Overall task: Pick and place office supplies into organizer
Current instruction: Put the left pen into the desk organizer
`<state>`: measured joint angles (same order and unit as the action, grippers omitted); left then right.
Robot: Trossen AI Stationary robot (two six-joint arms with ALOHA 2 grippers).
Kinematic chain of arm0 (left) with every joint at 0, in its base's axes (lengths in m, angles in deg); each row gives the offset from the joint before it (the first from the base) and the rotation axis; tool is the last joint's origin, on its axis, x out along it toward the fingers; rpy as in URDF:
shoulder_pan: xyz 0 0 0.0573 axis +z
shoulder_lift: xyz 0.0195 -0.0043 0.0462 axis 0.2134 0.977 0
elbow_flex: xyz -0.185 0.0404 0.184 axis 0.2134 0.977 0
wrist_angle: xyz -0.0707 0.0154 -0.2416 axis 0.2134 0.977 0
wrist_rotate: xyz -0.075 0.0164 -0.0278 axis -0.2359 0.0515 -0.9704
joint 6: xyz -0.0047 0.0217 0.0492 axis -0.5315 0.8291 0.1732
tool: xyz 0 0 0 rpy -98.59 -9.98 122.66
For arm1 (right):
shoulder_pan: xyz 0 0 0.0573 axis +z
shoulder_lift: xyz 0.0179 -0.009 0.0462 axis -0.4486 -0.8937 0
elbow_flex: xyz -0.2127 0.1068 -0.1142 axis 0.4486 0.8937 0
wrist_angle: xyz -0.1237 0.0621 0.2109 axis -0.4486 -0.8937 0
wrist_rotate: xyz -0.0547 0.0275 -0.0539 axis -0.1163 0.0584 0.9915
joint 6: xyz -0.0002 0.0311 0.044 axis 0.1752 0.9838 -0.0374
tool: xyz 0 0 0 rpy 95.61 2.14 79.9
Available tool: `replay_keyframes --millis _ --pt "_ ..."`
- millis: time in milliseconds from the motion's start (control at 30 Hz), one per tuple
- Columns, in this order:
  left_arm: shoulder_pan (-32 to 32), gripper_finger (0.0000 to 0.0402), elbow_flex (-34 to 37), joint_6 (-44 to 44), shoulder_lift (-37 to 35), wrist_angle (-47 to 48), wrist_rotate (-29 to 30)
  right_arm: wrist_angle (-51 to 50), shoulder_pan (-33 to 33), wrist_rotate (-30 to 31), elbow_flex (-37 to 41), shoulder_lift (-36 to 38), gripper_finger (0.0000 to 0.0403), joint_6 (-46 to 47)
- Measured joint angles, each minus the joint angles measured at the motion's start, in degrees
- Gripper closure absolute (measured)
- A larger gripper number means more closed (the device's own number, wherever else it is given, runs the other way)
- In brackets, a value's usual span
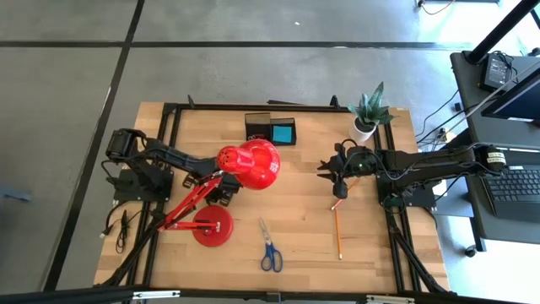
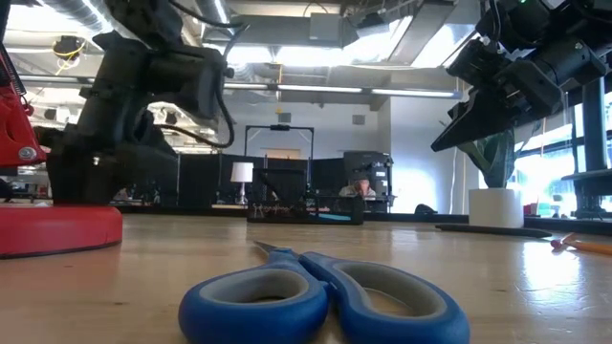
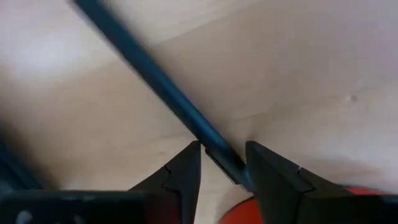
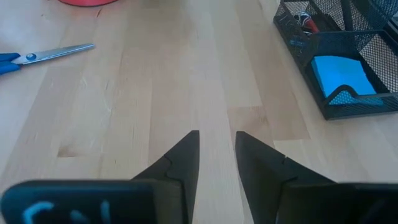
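A slim dark pen (image 3: pixel 155 81) lies flat on the wooden table. My left gripper (image 3: pixel 222 146) points down at it, open, with a finger on each side of the pen's near end. In the high view the red lamp head (image 1: pixel 249 163) partly hides this gripper. My right gripper (image 1: pixel 331 169) hangs above the table's right half, its fingers (image 4: pixel 186 149) a little apart with nothing between them. The black mesh organizer (image 1: pixel 272 129) stands at the far middle with a blue block (image 4: pixel 339 74) inside. Blue-handled scissors (image 1: pixel 269 249) and a pencil (image 1: pixel 338 232) lie flat nearer the front. My left gripper comes at the pen from above, fingers across it, at its end (image 3: pixel 227 163). The pen runs close along the inner side of one finger (image 3: pixel 261 174). Whether that finger touches it I cannot tell. The pen rests on the table.
The red lamp's round base (image 1: pixel 213 226) stands at the front left, and its arm and head reach over my left gripper. A potted plant (image 1: pixel 369 114) stands at the far right corner. Bare tabletop lies between the scissors and the organizer.
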<state>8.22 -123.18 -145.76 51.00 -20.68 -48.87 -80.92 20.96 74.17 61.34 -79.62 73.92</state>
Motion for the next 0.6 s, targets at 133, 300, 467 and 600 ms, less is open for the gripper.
replay_keyframes --millis 133,300,467,600 --pt "0.9 0.0299 0.0 9.7 0.1 -0.5 0.3 0.0 0.0 0.0 0.0 0.0 0.0295 0.0" --pt "2.4 0.0328 0.1 17.5 0.1 -0.9 1.5 0.1 0.0 0.0 0.0 0.0 0.0295 0.0" --pt "3.4 0.0342 0.2 27.5 0.1 -2.1 2.9 0.1 0.0 0.0 0.0 0.0 0.0295 -0.4" --pt "3.6 0.0343 0.2 36.2 0.1 -2.8 3.8 0.1 0.0 0.0 0.0 0.0 0.0295 -0.4"
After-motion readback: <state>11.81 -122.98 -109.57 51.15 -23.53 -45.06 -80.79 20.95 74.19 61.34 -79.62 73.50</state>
